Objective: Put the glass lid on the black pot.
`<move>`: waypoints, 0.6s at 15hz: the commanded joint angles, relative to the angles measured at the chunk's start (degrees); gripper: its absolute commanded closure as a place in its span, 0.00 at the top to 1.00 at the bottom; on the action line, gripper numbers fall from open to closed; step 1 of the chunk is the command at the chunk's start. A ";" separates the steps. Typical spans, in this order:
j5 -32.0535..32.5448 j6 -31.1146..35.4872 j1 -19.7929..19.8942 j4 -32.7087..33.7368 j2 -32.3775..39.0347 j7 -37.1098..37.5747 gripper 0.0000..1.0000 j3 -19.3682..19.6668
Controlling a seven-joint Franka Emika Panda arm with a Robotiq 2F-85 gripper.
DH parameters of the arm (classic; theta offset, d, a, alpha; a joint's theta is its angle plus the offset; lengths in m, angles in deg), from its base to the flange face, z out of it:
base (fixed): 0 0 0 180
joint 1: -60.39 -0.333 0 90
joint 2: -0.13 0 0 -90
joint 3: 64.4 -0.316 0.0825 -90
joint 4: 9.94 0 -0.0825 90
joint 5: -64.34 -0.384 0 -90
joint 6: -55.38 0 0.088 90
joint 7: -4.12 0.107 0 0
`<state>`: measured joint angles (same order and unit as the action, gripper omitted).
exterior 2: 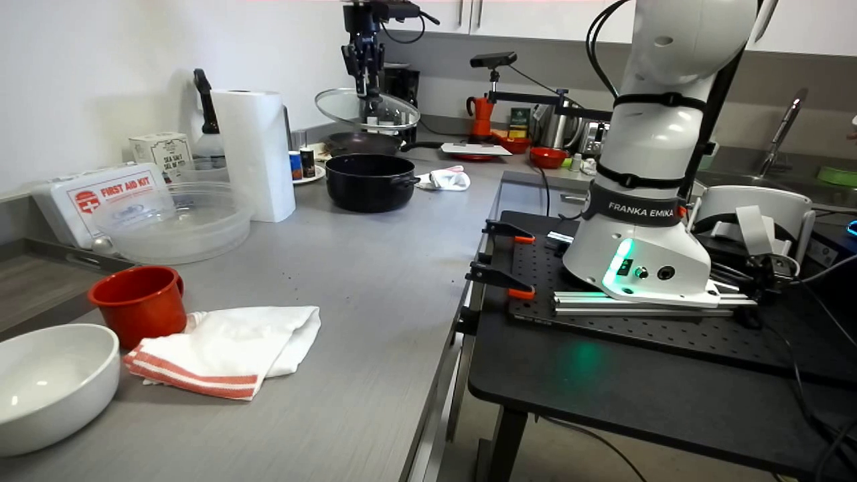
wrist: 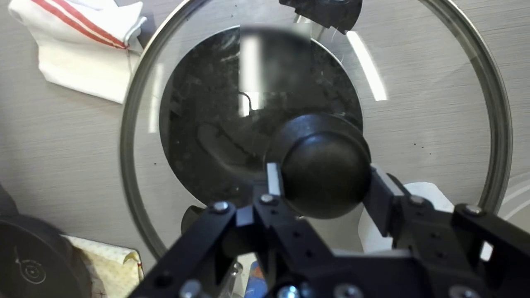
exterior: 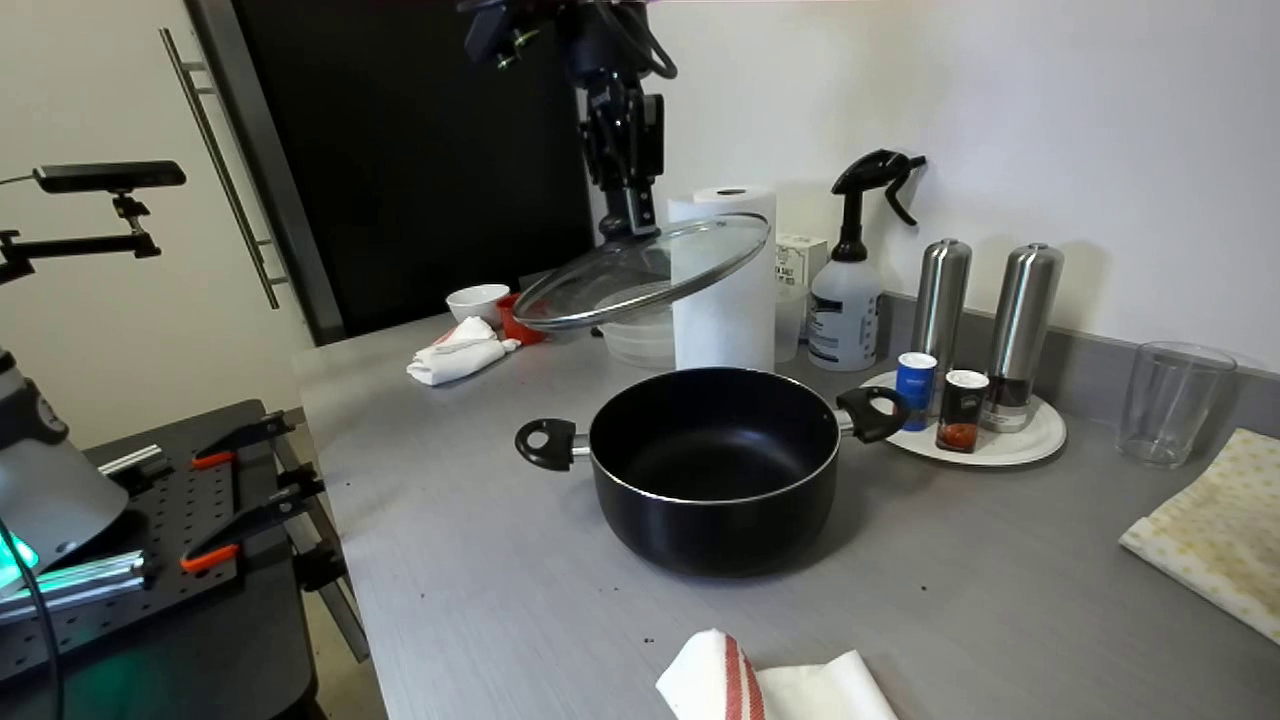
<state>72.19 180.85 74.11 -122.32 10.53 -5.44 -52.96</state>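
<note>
The glass lid (exterior: 690, 262) is a clear disc with a metal rim, held in the air above the black pot (exterior: 715, 530). It is tilted, with its left edge lower in this exterior view. My gripper (exterior: 630, 225) is shut on the lid's dark knob (wrist: 325, 174). The lid (exterior 2: 396, 115), gripper (exterior 2: 367, 97) and pot (exterior 2: 371, 184) also show in an exterior view, the lid apart from the pot. In the wrist view, the open pot (wrist: 198, 103) shows through the glass (wrist: 434, 116), off-centre toward the lid's left.
A paper towel roll (exterior: 725, 330) and a spray bottle (exterior: 845, 310) stand behind the pot. A white plate (exterior: 1040, 435) with shakers and mills is beside its handle. A frying pan (exterior 2: 365, 142) lies beyond the pot. A striped towel (exterior: 770, 685) lies in front.
</note>
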 commanded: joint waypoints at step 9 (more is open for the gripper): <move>-6.58 -11.80 5.36 20.31 16.22 -5.61 0.25 -0.50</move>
<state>67.83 173.57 78.03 -108.94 22.64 -9.07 -52.92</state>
